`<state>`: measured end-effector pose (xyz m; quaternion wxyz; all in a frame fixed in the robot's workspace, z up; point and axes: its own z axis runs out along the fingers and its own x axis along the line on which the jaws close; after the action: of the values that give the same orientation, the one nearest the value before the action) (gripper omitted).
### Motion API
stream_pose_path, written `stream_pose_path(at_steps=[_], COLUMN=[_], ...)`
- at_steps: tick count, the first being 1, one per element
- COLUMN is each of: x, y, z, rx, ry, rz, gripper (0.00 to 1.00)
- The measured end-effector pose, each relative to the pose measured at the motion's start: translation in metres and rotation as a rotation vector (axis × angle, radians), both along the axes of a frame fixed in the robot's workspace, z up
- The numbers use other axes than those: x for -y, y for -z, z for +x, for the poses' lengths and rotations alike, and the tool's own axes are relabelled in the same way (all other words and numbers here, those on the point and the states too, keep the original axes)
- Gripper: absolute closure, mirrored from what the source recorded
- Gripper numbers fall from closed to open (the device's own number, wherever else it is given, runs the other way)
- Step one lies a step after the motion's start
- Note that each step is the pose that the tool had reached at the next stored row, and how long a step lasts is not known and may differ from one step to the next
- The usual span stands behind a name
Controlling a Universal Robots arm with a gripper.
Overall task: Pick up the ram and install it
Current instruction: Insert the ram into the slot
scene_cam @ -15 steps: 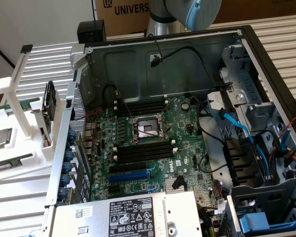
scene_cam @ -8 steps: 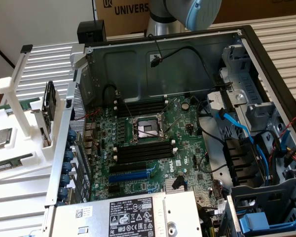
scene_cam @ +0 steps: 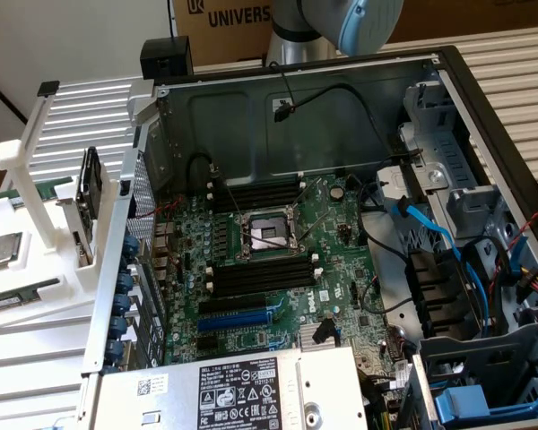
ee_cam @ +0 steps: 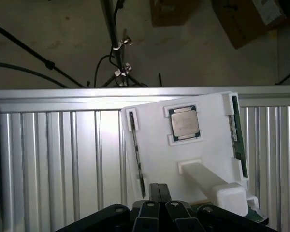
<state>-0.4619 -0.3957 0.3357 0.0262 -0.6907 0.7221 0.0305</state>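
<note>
We see the gripper [ee_cam: 158,187] with its fingers pressed together on nothing, above the white holder [ee_cam: 152,121]. The ram [ee_cam: 237,137], a green stick, sits in a slot along one edge of that holder, apart from the fingers. The processor chip [ee_cam: 184,123] lies between it and another thin stick [ee_cam: 137,154]. At the exterior view's left, the holder stands beside the open computer case [scene_cam: 251,98], with the motherboard [scene_cam: 278,224] mid-frame.

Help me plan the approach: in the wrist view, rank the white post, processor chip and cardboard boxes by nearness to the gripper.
1. White post, beside the gripper.
2. Processor chip, in the white tray.
3. Cardboard boxes, on the floor beyond.
</note>
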Motion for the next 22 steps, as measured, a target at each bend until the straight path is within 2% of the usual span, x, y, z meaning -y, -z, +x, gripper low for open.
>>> stream_pose_path(at_steps=[1,2,4,22], x=[0.0,-0.0003,-0.0005,-0.004], y=[0.001,0.0058,0.0091,0.0437], z=[0.001,0.003,0.003,0.003], rx=[-0.0033,-0.0115,-0.0143,-0.0148], ry=[0.0,0.0,0.0,0.0], rz=[0.0004,0.0008,0.0006,0.0007], gripper=[0.89,0.89,0.89,0.89])
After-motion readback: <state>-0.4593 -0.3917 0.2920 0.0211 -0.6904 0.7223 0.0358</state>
